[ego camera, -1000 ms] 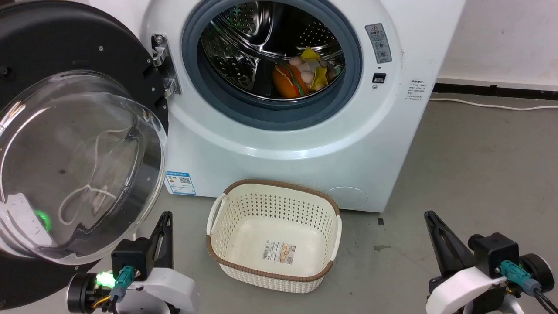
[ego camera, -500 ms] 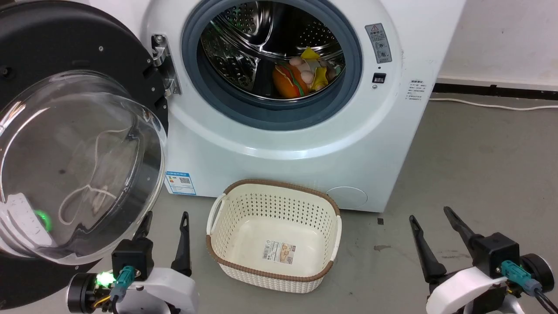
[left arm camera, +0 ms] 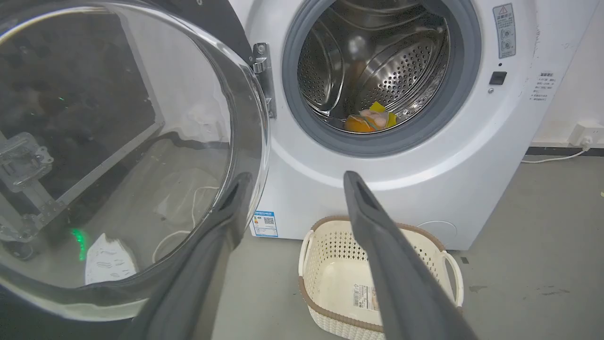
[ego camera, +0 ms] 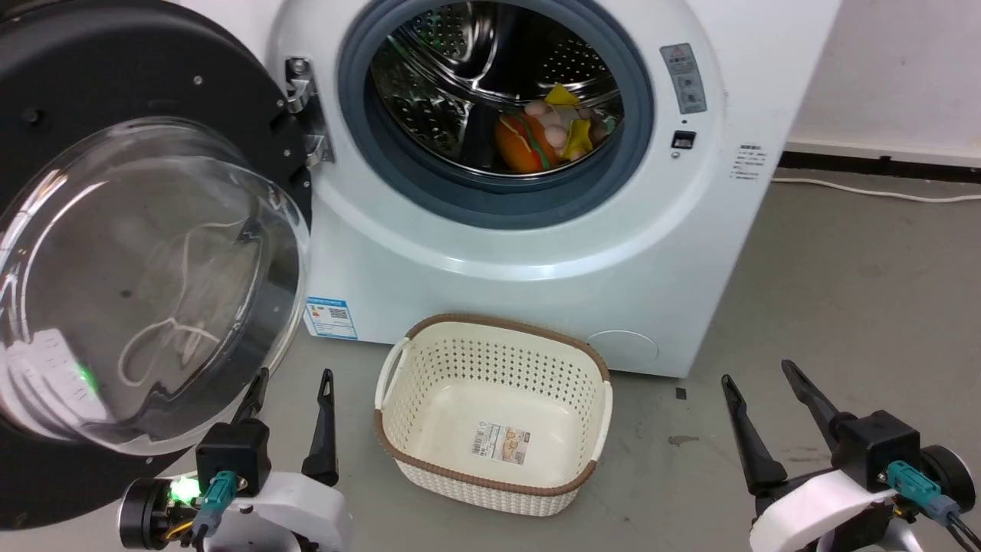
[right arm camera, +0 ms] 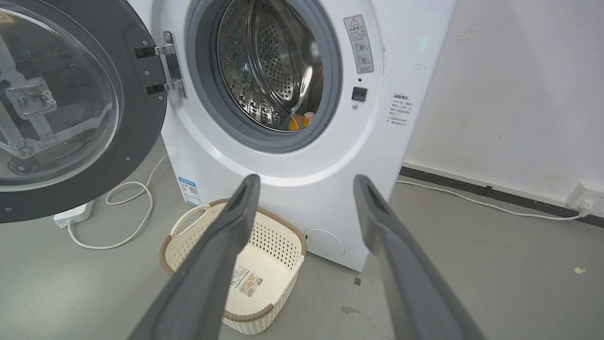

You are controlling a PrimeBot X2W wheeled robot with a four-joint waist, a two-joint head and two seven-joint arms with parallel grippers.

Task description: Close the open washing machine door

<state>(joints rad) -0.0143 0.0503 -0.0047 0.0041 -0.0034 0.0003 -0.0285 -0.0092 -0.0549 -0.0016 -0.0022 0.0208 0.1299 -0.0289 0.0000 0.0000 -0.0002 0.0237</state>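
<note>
The left hand (ego camera: pixel 296 373) and right hand (ego camera: pixel 755 370) are spread, empty; pushing the washing machine door (ego camera: pixel 115 69) on its domed glass, the left may slip.

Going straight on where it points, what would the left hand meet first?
Likely the washing machine door: in its wrist view, one finger of the left hand lies across its glass edge. The other finger lines up with the washer's white front. Depth is unclear.

Cream basket (ego camera: pixel 490 360) on grey floor (ego camera: pixel 843 268); colourful toys (ego camera: pixel 546 132) inside the steel drum (ego camera: pixel 452 54).
</note>
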